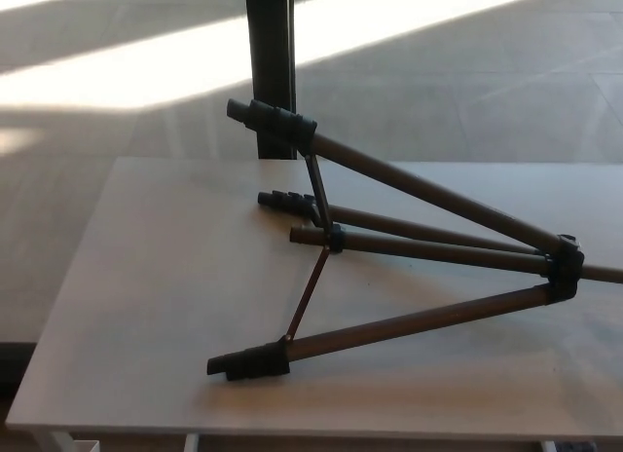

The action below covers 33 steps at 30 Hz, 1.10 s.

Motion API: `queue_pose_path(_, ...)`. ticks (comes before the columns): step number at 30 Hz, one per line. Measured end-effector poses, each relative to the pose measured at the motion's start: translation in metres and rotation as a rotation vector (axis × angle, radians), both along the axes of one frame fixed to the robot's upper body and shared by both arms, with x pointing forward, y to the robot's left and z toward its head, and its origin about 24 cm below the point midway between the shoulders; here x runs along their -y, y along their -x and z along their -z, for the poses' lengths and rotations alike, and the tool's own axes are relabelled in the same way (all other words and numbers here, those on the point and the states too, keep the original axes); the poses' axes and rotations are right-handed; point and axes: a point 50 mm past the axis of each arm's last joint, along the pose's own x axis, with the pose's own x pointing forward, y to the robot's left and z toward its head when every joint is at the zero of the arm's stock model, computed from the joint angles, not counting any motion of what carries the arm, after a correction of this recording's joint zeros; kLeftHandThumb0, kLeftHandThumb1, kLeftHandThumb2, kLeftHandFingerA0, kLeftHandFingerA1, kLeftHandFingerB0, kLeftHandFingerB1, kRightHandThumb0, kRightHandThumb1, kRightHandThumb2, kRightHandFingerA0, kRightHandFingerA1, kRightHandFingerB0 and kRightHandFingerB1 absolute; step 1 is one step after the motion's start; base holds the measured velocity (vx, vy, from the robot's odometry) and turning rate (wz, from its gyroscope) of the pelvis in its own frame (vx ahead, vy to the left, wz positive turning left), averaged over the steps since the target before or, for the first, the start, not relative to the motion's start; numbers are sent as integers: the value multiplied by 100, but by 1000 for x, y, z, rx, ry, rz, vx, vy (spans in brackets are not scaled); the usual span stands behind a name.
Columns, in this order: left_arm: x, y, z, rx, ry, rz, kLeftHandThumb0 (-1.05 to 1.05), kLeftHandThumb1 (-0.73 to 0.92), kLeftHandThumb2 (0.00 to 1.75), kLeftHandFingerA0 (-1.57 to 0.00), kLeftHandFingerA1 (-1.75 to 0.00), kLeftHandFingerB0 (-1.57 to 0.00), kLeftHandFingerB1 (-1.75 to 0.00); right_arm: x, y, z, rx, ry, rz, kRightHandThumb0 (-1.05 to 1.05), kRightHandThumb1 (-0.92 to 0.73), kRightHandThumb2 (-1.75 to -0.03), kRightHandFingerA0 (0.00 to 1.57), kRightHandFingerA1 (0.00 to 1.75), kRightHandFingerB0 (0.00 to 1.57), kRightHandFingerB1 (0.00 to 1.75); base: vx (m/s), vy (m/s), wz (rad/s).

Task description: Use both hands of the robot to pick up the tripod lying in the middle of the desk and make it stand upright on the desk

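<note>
Tripod (409,247) lying on its side across the middle and right of the desk (165,306), legs spread open in a fan. Hub (563,269) at the right, black, close to the picture's right edge, with a short stub of the centre column running on past it and out of frame. Three brown legs reaching leftward from the hub: the far leg (409,184) rising up and away, its black foot section (273,123) lifted over the back edge of the desk; the near leg (409,320) slanting toward the front edge, ending in a black foot (248,361) resting on the desktop; the middle leg (389,221) low between them, with a black foot (282,201) near the desk's centre. Centre column (428,249) just in front of the middle leg, ending at a small collar (333,240). Thin brace rods (310,291) joining that collar to the far and near legs. Desktop pale and matte, left half bare. Dark upright post (270,67) behind the desk, in line with the raised foot. Tiled floor (467,82) beyond, crossed by broad bands of sunlight (146,77). Neither left nor right hand of the robot anywhere in view, so no saying whether wide, narrow or holding. Tripod untouched, not yet upright.
</note>
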Motion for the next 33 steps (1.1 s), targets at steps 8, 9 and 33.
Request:
queue_pose_path(8, 73, -35, -74, 246, -127, 262, -55, 71, 61, -71, -59, -60, -51, -52, -14, -30, 105, -21, -218, -75, -64, -59, 65, 69, 67, 51, 0, 0, 0)
queue_pose_path(9, 82, -37, -83, 273, -142, 295, -55, 71, 61, -71, -59, -60, -51, -58, -14, -32, 112, -25, -245, -75, -64, -59, 65, 69, 67, 51, 0, 0, 0)
queue_pose_path(33, 237, -81, -156, 286, -611, 750, -64, 61, 59, -60, -59, -59, -44, -101, -7, -19, -80, -160, -439, -80, -65, -60, 68, 71, 63, 52, 0, 0, 0)
